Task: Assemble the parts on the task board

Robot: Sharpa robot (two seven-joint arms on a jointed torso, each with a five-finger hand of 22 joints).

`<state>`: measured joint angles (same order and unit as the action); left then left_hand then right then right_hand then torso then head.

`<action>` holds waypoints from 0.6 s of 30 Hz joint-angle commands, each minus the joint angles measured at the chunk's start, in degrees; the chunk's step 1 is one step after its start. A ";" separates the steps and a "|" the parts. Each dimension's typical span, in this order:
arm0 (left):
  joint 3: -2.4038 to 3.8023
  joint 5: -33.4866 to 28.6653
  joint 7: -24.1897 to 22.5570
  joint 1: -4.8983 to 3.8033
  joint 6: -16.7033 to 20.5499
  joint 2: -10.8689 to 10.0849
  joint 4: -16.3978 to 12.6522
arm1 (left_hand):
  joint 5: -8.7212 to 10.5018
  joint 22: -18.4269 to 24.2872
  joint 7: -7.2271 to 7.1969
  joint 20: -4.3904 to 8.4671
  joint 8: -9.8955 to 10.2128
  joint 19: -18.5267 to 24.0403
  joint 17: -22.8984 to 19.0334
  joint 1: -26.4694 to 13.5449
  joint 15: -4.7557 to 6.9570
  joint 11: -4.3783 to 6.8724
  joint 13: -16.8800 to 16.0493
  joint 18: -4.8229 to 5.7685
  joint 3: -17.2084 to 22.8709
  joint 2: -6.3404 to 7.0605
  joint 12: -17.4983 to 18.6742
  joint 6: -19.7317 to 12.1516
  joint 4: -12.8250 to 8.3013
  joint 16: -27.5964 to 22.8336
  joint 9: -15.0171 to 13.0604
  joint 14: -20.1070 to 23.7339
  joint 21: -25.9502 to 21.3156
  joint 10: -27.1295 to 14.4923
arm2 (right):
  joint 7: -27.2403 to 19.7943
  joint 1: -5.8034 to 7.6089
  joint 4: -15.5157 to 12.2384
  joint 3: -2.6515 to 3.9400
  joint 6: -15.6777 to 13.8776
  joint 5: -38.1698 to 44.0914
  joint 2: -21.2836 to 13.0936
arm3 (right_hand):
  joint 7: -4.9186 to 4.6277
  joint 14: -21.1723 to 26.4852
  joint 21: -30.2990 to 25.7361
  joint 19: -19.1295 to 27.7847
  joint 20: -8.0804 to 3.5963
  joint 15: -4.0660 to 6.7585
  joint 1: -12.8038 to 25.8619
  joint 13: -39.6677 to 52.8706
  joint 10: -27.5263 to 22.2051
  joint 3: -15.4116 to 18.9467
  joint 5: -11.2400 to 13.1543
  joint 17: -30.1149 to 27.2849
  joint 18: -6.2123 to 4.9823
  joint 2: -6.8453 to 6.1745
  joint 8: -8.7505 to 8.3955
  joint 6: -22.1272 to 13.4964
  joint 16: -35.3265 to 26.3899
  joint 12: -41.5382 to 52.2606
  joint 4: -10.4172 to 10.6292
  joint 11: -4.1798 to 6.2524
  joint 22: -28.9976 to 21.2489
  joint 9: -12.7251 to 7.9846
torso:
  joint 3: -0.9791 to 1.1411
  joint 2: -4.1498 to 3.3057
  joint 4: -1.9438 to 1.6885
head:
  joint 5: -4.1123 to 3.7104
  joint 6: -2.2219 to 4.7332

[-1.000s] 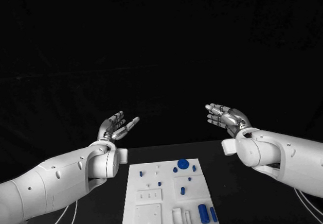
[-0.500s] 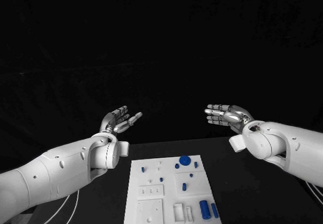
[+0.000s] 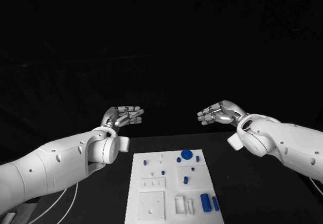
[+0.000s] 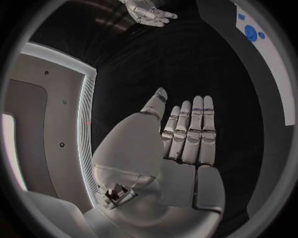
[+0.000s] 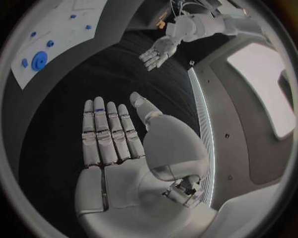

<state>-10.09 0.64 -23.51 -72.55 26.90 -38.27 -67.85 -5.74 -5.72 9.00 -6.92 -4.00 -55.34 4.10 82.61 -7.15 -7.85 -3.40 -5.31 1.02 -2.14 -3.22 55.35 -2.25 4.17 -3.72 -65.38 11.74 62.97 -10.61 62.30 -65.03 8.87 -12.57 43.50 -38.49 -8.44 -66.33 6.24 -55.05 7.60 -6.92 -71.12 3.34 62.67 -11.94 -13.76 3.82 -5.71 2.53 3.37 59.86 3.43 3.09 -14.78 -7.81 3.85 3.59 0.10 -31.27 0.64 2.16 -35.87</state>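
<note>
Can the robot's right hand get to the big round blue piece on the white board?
Probably yes. The right hand is open, holds nothing, and nothing lies between it and the round blue piece on the board.

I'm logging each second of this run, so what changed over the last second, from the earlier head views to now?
Both hands turned: the left hand and right hand, earlier raised with fingers pointing inward and slightly up, now face each other above the table's far edge, fingers pointing inward. Neither took hold of anything. The task board and its blue parts show no move of their own; the camera shifted slightly.
</note>
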 commanded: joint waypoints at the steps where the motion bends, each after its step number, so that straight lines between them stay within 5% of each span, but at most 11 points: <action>1: 0.05 2.62 0.15 -0.57 -3.51 -0.86 -1.86 | -0.26 -0.37 -0.71 1.15 -0.09 -1.14 0.05 0.66 0.91 1.06 0.00 1.10 1.00 -0.67 -0.04 2.64 -1.10 0.17 -0.12 -1.94 1.05 2.78 | -0.98 -0.01 -0.07 0.04 0.72 21.22 0.67 | 0.65 -2.49 0.61 -2.46 -1.10 1.00 0.81 -0.04 2.37 -2.51 -0.32 0.23 0.56 -0.59 0.17 1.94 0.05 0.08 -1.29 0.89 0.10 0.18 | -0.07 -0.94 -0.27 | 0.16 -0.21; 6: 0.04 3.27 0.14 -1.31 -3.82 -2.74 -5.35 | -0.30 -0.78 -0.58 1.78 0.27 -0.34 -0.11 0.09 1.01 1.02 0.02 2.00 2.89 -0.24 -0.07 2.90 -2.56 -0.28 -0.08 -2.13 2.34 2.72 | 0.00 -0.01 -0.52 0.05 -0.13 35.04 1.76 | 0.84 -9.46 2.68 -8.59 -3.78 3.71 0.07 0.03 4.02 -6.80 -1.15 1.48 0.10 -2.96 0.22 2.94 0.68 0.22 -1.61 1.79 0.45 0.18 | -0.08 -2.08 -0.84 | 0.00 -0.53; 9: 0.04 3.48 0.16 -1.92 -3.87 -4.02 -7.80 | -0.26 -0.89 -0.52 1.76 0.27 -0.08 -0.11 -0.24 0.97 0.93 0.00 1.95 3.32 -0.02 -0.10 2.74 -2.91 -0.28 -0.07 -2.03 2.77 2.47 | 0.91 -0.01 -1.22 0.06 -0.50 42.85 2.12 | 1.25 -15.09 5.48 -13.75 -5.30 5.71 -1.24 0.02 3.71 -7.19 -1.46 3.14 -1.08 -4.32 0.22 2.40 2.50 0.24 -1.70 2.25 1.52 0.14 | -0.13 -2.96 -1.37 | -0.10 -0.47; 12: 0.03 3.77 0.17 -2.35 -4.13 -4.87 -9.71 | -0.26 -0.94 -0.45 1.67 0.30 0.11 -0.12 -0.57 0.87 0.76 0.01 1.87 3.50 0.37 -0.09 2.47 -3.22 -0.30 -0.05 -1.82 3.12 2.01 | 1.70 -0.01 -1.92 0.06 -0.61 48.92 2.28 | 1.54 -20.19 8.64 -19.46 -6.26 7.07 -1.89 0.04 4.46 -6.54 -1.90 6.21 -2.71 -5.30 0.27 2.64 5.52 0.25 -1.59 2.82 2.97 0.17 | -0.15 -4.02 -2.22 | -0.45 -0.42; 18: 0.03 5.13 -0.11 -2.72 -4.83 -5.00 -12.06 | -0.22 -0.84 -0.31 1.44 0.29 0.30 -0.13 -1.35 0.67 0.43 0.00 1.76 3.28 0.60 -0.09 1.95 -3.01 -0.35 -0.05 -1.50 3.32 1.12 | 3.97 -0.12 -2.21 0.07 0.66 60.53 2.90 | 1.73 -20.21 14.47 -24.56 -6.47 7.66 -1.46 0.03 4.44 -4.92 -1.68 18.45 -5.49 -6.30 0.17 2.60 21.02 0.18 -1.49 3.07 6.76 0.11 | -0.22 -5.57 -4.22 | -1.01 0.08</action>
<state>-10.09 4.12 -23.13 -75.11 23.75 -43.32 -79.51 -5.74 -6.59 8.78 -5.62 -3.98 -55.36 4.05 81.78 -6.37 -7.40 -3.43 -4.42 4.26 -1.42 -3.37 57.61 -5.49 3.99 -3.82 -66.93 14.73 64.39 -8.71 62.24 -67.22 8.90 -12.70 92.55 -35.76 -7.02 -84.02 21.02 -79.94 1.16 0.46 -72.40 3.36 67.17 -17.13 -15.63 22.70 -10.64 -3.51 3.44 62.62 25.28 3.14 -16.30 -4.86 10.84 3.74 -0.08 -35.68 -2.40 1.37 -36.08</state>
